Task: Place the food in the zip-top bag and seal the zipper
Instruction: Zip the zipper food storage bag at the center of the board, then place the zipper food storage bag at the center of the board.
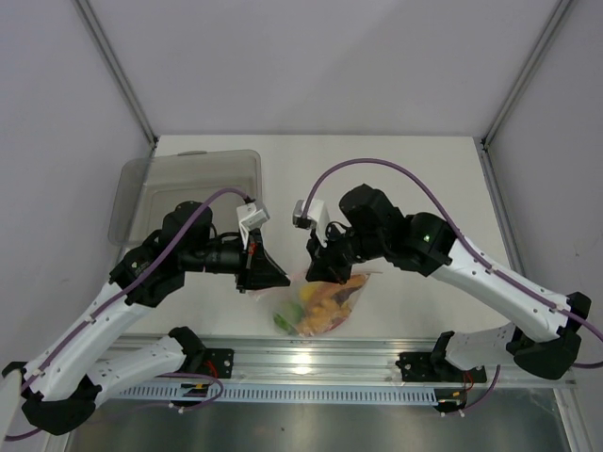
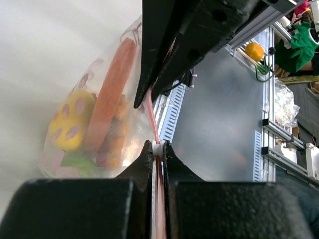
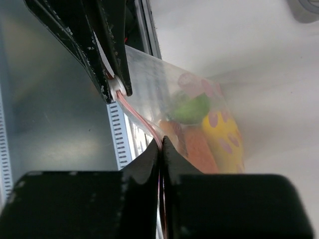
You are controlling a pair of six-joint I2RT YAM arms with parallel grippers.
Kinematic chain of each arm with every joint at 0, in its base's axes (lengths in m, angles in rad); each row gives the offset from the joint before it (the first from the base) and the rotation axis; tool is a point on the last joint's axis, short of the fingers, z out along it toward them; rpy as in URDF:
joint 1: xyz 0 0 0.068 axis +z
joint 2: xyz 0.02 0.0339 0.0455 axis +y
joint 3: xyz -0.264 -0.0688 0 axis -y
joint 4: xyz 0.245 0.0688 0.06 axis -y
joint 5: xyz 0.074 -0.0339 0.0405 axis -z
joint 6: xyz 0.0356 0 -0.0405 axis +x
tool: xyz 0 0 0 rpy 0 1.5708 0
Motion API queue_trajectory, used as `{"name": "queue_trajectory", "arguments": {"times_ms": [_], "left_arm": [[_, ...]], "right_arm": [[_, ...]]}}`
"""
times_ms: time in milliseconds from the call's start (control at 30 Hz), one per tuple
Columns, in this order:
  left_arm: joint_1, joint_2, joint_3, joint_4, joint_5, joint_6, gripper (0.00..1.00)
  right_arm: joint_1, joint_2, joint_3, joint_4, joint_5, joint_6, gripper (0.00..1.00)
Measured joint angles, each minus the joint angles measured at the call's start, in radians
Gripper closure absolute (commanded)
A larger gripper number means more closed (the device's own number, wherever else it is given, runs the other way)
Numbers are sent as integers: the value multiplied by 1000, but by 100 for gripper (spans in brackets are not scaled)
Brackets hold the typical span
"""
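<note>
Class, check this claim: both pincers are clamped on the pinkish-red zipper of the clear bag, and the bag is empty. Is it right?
No. The bag is not empty: toy food, yellow, orange-red and green, sits inside it, as the left wrist view shows. The rest stands: the left pincer and the right pincer are both clamped on the zipper.

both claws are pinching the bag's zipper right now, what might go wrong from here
1. The zipper bows slack between the left claw and right claw; a slide along it may skip a stretch and leave a gap.
2. The bag holds the food and sits near the table's front rail; if one thin pinch slips, it may tip and spill.
</note>
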Motion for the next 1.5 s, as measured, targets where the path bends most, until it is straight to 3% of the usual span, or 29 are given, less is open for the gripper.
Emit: {"name": "queue_trajectory", "arguments": {"times_ms": [700, 800, 900, 933, 1000, 1033, 1300, 1500], "left_arm": [[2, -128, -31, -32, -194, -1, 97], [2, -129, -31, -37, -196, -5, 86], [2, -130, -31, -41, -197, -7, 63], [2, -133, -31, -43, -201, -10, 44], [2, -135, -31, -45, -212, -16, 21], [2, -135, -31, -45, -217, -17, 1], [3, -164, -22, -45, -424, -44, 0], [3, -216, -9, -44, -591, -46, 1]], "right_arm": [[-54, -182, -151, 68, 125, 123, 100], [-31, -200, -164, 69, 132, 145, 100], [-12, -205, -173, 65, 143, 171, 100], [-8, -205, -175, 64, 150, 179, 100], [-2, -203, -176, 63, 157, 197, 100], [-2, -202, -176, 65, 160, 204, 100], [-25, -117, -125, 62, 200, 238, 100], [-233, -3, -47, 73, 169, 249, 100]]}}
